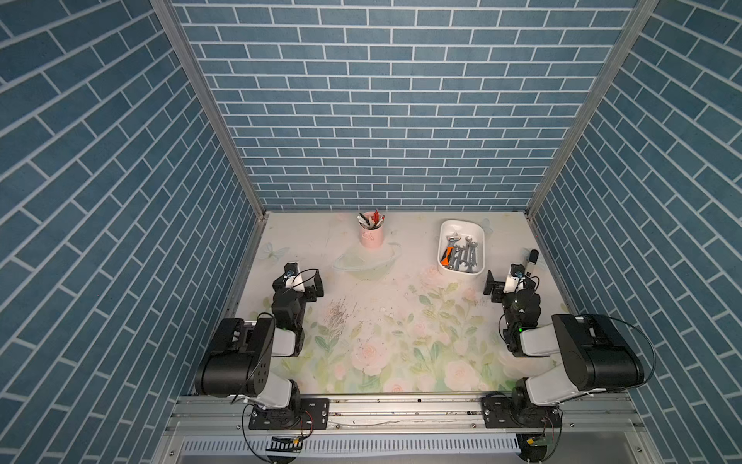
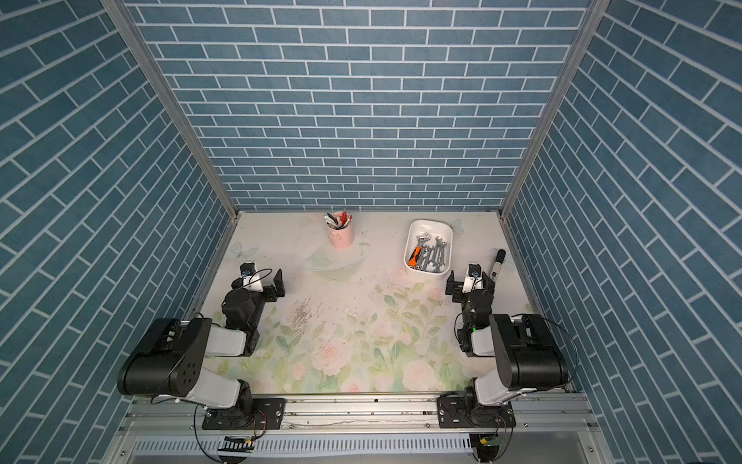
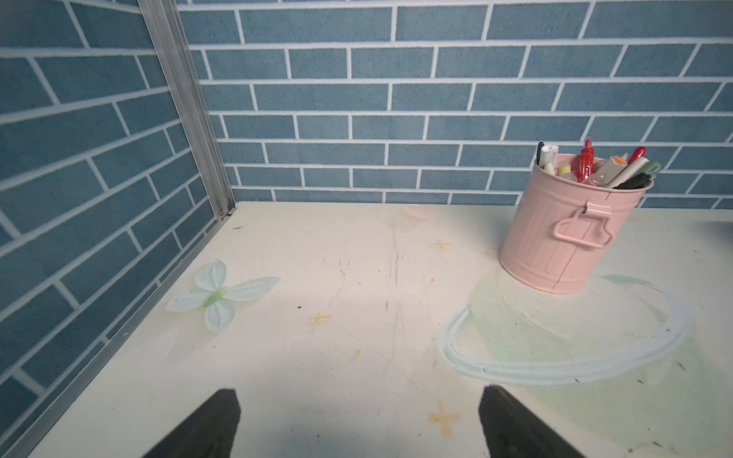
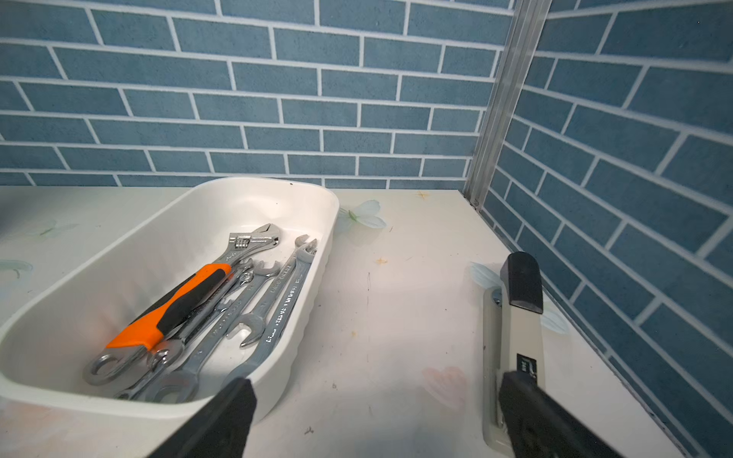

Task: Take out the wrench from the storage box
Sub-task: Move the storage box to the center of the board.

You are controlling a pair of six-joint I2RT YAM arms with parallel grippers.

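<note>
The white storage box (image 1: 461, 225) (image 2: 431, 225) sits at the back right of the table, just ahead of my right gripper (image 1: 512, 280) (image 2: 470, 281). In it lie an adjustable wrench (image 4: 178, 305) (image 1: 447, 256) with an orange and black handle and several silver wrenches (image 4: 277, 309) side by side. In the right wrist view the box (image 4: 158, 246) lies beyond one finger, and the right gripper (image 4: 377, 380) is open and empty over bare table. My left gripper (image 1: 298, 281) (image 3: 359, 396) is open and empty at the left side.
A pink pen cup (image 1: 371, 237) (image 3: 567, 242) full of pens stands at the back centre. A beige device with a black end (image 4: 515, 329) (image 1: 531, 261) lies between the box and the right wall. Blue brick walls enclose three sides.
</note>
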